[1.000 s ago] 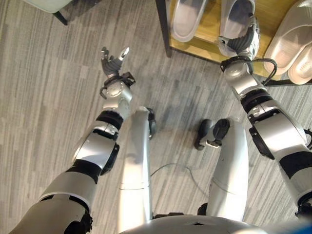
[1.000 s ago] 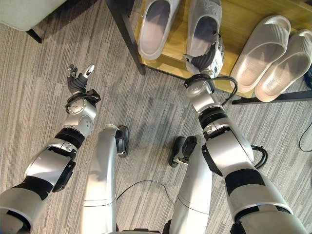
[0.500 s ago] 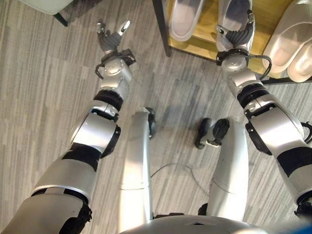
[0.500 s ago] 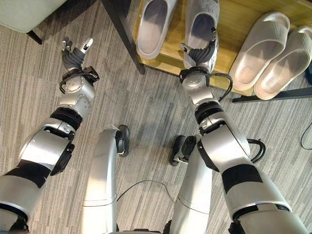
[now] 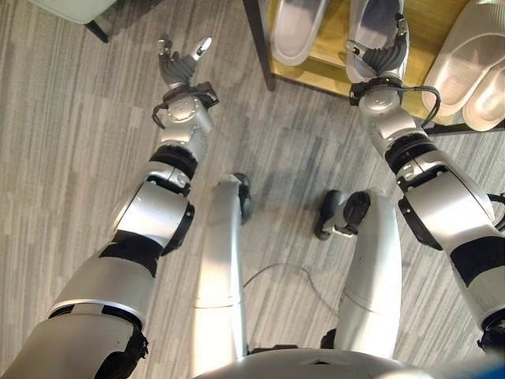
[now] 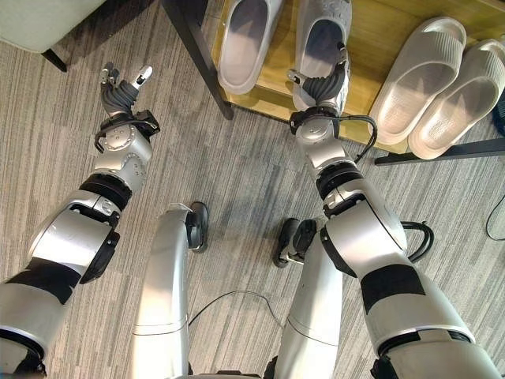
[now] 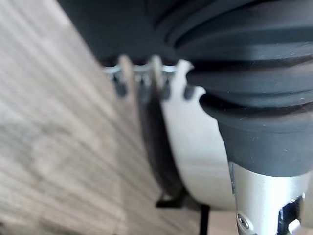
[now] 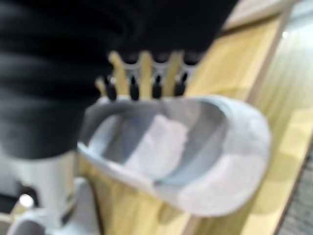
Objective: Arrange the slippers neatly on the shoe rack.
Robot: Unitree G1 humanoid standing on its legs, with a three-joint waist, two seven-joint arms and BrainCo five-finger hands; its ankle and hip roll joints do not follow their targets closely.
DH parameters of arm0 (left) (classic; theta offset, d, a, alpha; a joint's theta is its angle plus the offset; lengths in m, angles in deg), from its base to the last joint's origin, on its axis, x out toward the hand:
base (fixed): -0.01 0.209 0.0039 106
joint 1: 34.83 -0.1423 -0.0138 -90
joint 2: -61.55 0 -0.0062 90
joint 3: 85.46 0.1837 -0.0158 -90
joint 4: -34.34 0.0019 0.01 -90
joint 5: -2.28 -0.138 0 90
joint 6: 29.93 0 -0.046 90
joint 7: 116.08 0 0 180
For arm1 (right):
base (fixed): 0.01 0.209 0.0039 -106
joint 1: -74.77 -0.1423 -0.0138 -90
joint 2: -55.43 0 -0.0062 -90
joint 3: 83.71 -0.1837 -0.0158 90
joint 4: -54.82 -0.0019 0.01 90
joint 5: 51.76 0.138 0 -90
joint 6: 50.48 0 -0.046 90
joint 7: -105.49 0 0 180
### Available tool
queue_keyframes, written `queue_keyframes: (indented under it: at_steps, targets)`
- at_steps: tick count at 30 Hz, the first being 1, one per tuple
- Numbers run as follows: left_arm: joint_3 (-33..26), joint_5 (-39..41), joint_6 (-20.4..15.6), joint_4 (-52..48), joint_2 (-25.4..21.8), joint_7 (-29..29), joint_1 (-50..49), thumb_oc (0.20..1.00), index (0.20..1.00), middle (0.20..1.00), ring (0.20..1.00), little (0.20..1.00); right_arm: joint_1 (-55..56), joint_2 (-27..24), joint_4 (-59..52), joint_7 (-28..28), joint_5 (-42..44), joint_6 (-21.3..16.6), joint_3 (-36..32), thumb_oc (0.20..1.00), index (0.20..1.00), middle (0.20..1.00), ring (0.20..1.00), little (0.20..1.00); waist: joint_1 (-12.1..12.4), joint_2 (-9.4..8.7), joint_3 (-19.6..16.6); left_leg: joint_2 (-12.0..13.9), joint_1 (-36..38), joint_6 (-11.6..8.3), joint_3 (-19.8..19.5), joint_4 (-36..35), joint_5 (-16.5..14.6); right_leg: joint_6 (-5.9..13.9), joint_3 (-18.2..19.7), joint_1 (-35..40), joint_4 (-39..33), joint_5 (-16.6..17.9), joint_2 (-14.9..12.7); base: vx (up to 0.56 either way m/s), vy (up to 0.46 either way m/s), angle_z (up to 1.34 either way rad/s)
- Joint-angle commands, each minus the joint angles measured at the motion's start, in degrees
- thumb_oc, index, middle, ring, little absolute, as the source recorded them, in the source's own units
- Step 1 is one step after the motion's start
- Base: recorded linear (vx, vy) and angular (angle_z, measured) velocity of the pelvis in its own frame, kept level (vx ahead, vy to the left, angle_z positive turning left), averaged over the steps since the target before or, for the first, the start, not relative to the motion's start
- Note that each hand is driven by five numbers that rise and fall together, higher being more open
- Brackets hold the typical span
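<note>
Now the wooden shoe rack [image 6: 379, 47] lies along the upper edge of the right eye view, with a dark metal leg [image 6: 195, 49] at its left end. On its light board four slippers lie. In the upper middle of the frame there is a grey pair: the left grey slipper [image 6: 241, 43] and, just beside it, the right grey slipper [image 6: 322, 39]. In the upper right corner a beige pair lies side by side and a little slanted: the first beige slipper [image 6: 417, 67] and the second beige slipper [image 6: 458, 99], touching each other along their sides.

The right hand [image 6: 322, 85] is at the heel end of the right grey slipper. Its fingers [image 8: 132, 78] are fairly straight and lie at the long side rim in the right wrist view, with the slipper's open inside showing past them. I cannot tell if the thumb presses the slipper from the other side.

The left hand [image 5: 180, 67] is in the upper left of the frame, over the grey striped floor [image 5: 71, 142], well apart from the rack. Its fingers are loosely spread and it holds nothing.
</note>
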Motion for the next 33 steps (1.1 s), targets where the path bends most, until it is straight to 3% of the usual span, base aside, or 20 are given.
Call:
queue_keyframes:
  at_steps: [1, 13, 33]
  targets:
    - [-0.7, -1.24, -1.19, 4.53, -4.08, 0.58, 1.93, 1.0, 1.0, 1.0, 1.0, 1.0, -6.2, 6.87, 4.74, -4.64, -0.89, -0.97, 2.24, 1.0, 1.0, 1.0, 1.0, 1.0, -0.04, -0.65, -3.1, -0.71, 0.57, -0.35, -2.77, -7.19, 2.88, 6.11, 6.15, 1.86, -2.73, 5.48, 0.55, 0.0, 0.0, 0.0]
    - [0.75, -1.82, -0.32, 6.76, -2.8, 0.39, 5.53, 1.0, 1.0, 1.0, 1.0, 1.0, -7.55, 10.82, 5.52, -5.94, 6.4, -3.42, 2.18, 1.0, 1.0, 1.0, 1.0, 1.0, 0.21, -0.78, -3.24, -0.95, 0.57, -0.82, -2.82, -8.56, 3.82, 6.24, 6.05, 1.94, -3.47, 5.83, 0.17, 0.0, 0.007, 0.02]
    - [0.72, -1.26, -0.57, 7.58, -2.41, 1.02, 5.78, 1.0, 1.0, 1.0, 1.0, 1.0, -8.36, 11.82, 4.64, -8.16, 6.5, -4.08, 4.41, 1.0, 1.0, 1.0, 1.0, 1.0, 1.04, -0.79, -4.14, -1.33, 0.57, -1.06, -3.55, -8.84, 4.08, 6.52, 5.64, 2.57, -3.32, 5.35, -0.38, 0.0, 0.002, 0.02]
